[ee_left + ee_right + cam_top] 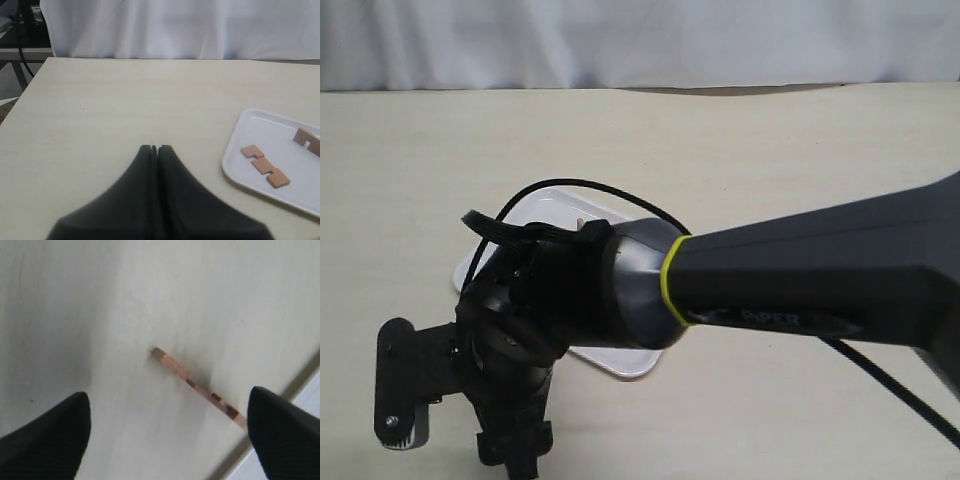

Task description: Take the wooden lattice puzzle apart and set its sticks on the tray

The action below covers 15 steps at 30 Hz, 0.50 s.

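No assembled lattice puzzle shows in any view. Two notched sticks lie on the white tray: one stick near its front edge and another stick farther right. My left gripper hovers over bare table beside the tray, shut with nothing in it. A third stick lies on the table just off the tray's corner. My right gripper hangs above it, open and wide, with the stick's near end close to one fingertip. In the exterior view the tray is largely hidden.
The right arm reaches across the exterior view from the right, and its wrist covers most of the tray. A black cable arcs over the tray. A white cloth hangs behind the pale table.
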### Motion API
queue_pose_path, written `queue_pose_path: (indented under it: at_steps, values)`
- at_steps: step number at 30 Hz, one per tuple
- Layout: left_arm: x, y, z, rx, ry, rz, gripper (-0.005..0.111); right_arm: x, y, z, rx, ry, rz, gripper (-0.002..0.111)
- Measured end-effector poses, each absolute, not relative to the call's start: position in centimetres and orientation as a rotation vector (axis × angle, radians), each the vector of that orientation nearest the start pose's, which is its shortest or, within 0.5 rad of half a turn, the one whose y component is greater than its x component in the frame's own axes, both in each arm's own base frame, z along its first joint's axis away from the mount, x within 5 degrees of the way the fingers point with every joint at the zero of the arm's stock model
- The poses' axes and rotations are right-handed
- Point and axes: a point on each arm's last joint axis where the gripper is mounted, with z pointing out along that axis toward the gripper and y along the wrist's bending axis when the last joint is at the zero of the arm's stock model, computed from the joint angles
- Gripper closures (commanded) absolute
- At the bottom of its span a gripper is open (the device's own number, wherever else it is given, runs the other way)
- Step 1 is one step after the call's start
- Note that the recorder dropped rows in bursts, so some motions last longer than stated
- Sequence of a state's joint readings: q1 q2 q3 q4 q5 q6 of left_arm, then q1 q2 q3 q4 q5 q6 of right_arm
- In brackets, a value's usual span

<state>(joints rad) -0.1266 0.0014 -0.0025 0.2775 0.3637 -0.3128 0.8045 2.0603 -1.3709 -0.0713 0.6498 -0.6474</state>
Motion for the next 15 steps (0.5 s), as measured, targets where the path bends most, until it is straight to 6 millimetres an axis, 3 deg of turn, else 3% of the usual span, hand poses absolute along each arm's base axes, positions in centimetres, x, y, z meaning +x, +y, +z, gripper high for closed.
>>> queue_pose_path:
  at_steps: [3,10,15]
  values:
    - [5.4,0.2,18.2,-0.001,1.832,-0.037,0.107,29.1,29.6,14.4,-2.050,1.919,-0.077,0.048]
    - [5.4,0.2,18.2,-0.001,1.832,-0.037,0.107,29.4,29.9,14.4,-2.148,1.764,-0.108,0.049]
    - [5.4,0.2,18.2,-0.001,1.832,-0.037,0.107,29.6,30.0,13.0,-2.192,1.732,-0.132,0.051]
